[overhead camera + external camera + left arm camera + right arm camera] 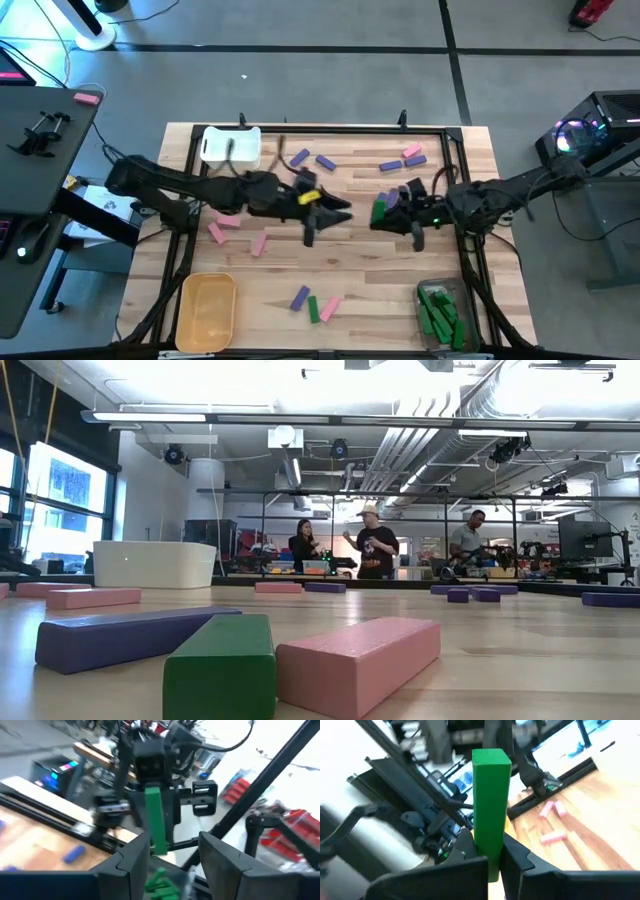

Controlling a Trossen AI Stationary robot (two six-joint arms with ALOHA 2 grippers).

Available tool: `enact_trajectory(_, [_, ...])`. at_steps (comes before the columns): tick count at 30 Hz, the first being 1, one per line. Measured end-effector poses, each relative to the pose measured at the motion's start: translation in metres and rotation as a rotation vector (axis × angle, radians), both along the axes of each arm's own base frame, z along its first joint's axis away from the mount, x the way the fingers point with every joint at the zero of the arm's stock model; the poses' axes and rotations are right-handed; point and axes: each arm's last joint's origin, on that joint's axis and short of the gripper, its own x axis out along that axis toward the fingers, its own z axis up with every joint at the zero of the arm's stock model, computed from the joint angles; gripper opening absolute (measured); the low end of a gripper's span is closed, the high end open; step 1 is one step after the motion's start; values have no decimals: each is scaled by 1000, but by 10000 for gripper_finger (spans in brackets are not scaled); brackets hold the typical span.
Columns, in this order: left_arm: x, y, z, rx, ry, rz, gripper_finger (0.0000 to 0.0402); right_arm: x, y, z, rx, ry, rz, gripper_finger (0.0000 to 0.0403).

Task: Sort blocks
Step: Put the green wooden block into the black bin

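Observation:
My right gripper [388, 212] hovers right of the table's middle, shut on a green block [491, 800], which also shows in the left wrist view [156, 820]. My left gripper [335, 215] is open at the middle, its fingers [131, 860] facing that block from a short way off and touching nothing. Purple blocks [325, 161] and pink blocks [225, 228] lie flat and scattered on the wood. A purple [130, 635], a green [222, 665] and a pink block [355, 660] lie together near the near edge. My right gripper pinches the green block between its two fingers at one end [493, 857]. The rest of the bar juts out past the fingertips to its free end [491, 757]. The fingers come in about level from the table's right side. The block is lifted clear of the table.
A white bin [230, 145] stands at the far left, a yellow bin [207, 310] at the near left. A clear bin [440, 315] at the near right holds several green blocks. People stand in the room beyond the table [372, 545].

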Motion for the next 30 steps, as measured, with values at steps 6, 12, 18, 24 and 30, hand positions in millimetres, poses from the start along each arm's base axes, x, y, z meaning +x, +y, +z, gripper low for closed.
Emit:
enact_trajectory(6, [-48, 2, 20, 131, 59, 150, 157, -33, 14, -10, 85, 203, 104, 1])
enact_trajectory(12, [-67, -15, -14, 46, 70, 172, 158, -55, 68, -53, 185, 624, 212, 1])
enact_trajectory(18, [-67, -37, -60, -147, 16, 131, 158, -83, 134, -74, 370, 821, 362, 0])
enact_trajectory(24, [-63, -39, -80, -186, 34, 191, 158, -113, 159, -101, 435, 1045, 250, 0])
enact_trajectory(30, [-61, -34, -78, -193, 21, 201, 158, -122, 145, -118, 408, 1200, -40, 0])
